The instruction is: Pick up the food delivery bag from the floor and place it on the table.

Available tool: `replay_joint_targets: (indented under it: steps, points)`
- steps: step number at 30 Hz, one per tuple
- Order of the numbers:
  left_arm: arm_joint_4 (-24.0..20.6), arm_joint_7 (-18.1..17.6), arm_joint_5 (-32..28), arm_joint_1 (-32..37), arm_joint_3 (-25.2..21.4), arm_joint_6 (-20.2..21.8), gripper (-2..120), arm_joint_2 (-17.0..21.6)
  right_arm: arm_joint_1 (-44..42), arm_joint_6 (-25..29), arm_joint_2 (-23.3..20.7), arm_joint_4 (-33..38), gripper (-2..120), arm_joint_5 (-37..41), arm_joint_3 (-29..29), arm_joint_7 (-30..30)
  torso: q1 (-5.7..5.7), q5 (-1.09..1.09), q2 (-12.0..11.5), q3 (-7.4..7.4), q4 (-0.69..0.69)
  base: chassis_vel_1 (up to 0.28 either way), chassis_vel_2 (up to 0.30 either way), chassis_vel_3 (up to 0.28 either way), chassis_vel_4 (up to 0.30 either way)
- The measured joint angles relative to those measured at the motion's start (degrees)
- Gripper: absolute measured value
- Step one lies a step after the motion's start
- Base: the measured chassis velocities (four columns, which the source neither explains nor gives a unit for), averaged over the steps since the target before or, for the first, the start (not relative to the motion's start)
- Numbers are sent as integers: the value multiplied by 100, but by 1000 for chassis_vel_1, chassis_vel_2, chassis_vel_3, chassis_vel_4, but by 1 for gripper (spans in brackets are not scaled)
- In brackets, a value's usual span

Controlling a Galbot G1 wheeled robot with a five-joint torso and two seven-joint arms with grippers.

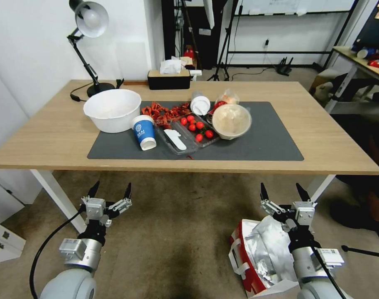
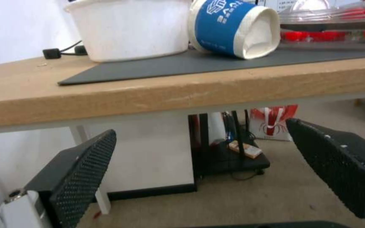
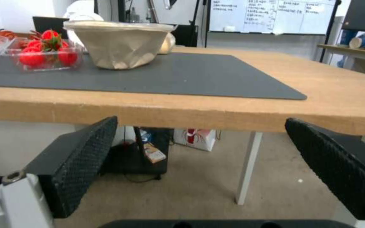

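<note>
Red-and-white food delivery bag [image 1: 260,257] (foil showing) on floor [image 1: 177,232] — right gripper [image 1: 285,192] above it.

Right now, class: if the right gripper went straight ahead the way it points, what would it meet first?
Probably nothing soon: the open right gripper points under the table edge, towards bare floor and a white table leg. Depth is unclear.

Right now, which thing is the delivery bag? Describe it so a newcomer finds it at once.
Start at the light-wood table with the dark grey mat, then look down at the floor on its near side. The food delivery bag stands there, just under the right tool. Its red-and-white walls, crinkled silver foil lining and white strap handle set it apart; everything else nearby is bare carpet.
</note>
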Motion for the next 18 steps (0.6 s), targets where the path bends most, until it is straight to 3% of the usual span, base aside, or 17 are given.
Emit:
replay_joint_targets:
  steps: [18]
  points:
    - [14,150,-76,-26,-64,4,100,-16,-2,41,31,-72,100,14,-14,7,-195,0,-457,-264,0,0,0,0,0]
